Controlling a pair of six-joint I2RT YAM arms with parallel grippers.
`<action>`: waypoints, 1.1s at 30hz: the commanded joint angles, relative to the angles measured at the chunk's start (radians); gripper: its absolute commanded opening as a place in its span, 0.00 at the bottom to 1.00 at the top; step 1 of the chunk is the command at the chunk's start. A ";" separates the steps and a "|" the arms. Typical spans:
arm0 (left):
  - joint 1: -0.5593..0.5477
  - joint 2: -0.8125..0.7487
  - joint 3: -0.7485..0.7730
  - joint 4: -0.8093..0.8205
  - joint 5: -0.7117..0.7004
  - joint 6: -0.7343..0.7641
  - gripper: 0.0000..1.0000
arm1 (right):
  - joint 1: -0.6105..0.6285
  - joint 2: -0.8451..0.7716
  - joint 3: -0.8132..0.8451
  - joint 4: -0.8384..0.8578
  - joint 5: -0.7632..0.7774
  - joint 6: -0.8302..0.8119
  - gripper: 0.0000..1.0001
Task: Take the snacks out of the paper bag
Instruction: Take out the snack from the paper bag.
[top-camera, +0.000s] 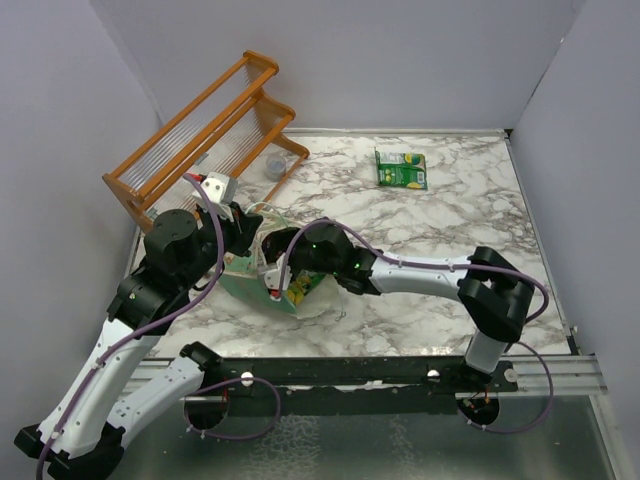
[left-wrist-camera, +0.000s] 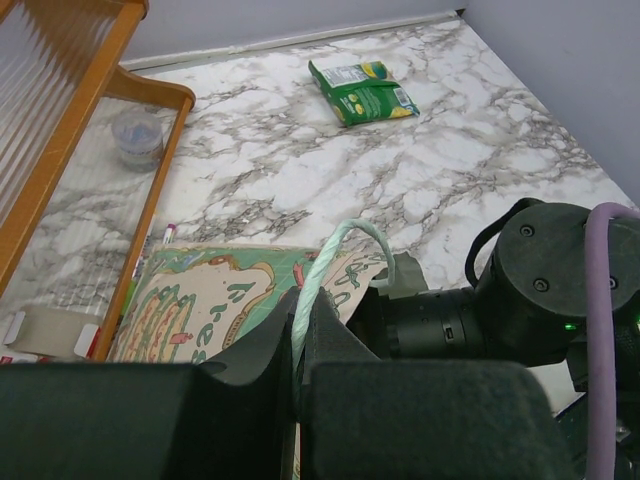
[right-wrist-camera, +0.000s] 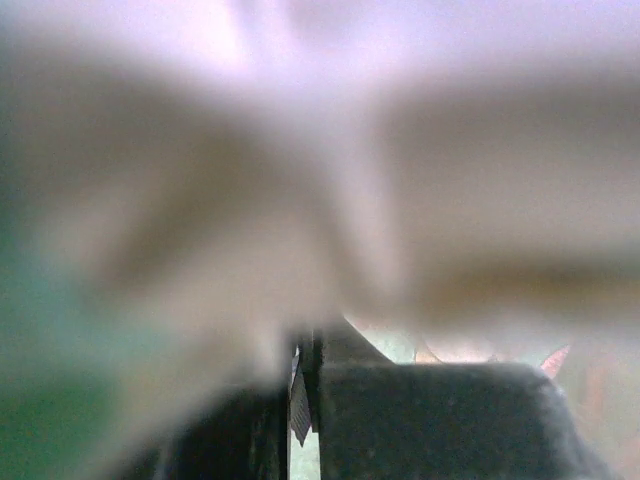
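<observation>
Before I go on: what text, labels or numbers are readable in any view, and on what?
On the green packet lying outside the bag: printed lettering, too small to read.
On the paper bag: large green letters, turned sideways and partly hidden; perhaps "res", not certain.
In the right wrist view: everything is blurred, no text readable.

packet (top-camera: 401, 169) well behind bag (left-wrist-camera: 205, 305); rack (top-camera: 205, 138) behind-left
</observation>
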 joint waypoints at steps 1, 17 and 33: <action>0.000 -0.014 0.036 0.005 -0.025 0.000 0.00 | 0.003 -0.080 -0.016 0.050 -0.032 0.048 0.01; 0.000 -0.014 0.060 -0.007 -0.092 0.026 0.00 | 0.004 -0.371 -0.180 0.024 -0.155 0.311 0.01; 0.000 -0.018 0.039 -0.001 -0.133 0.049 0.00 | 0.004 -0.873 -0.223 -0.212 -0.023 0.405 0.01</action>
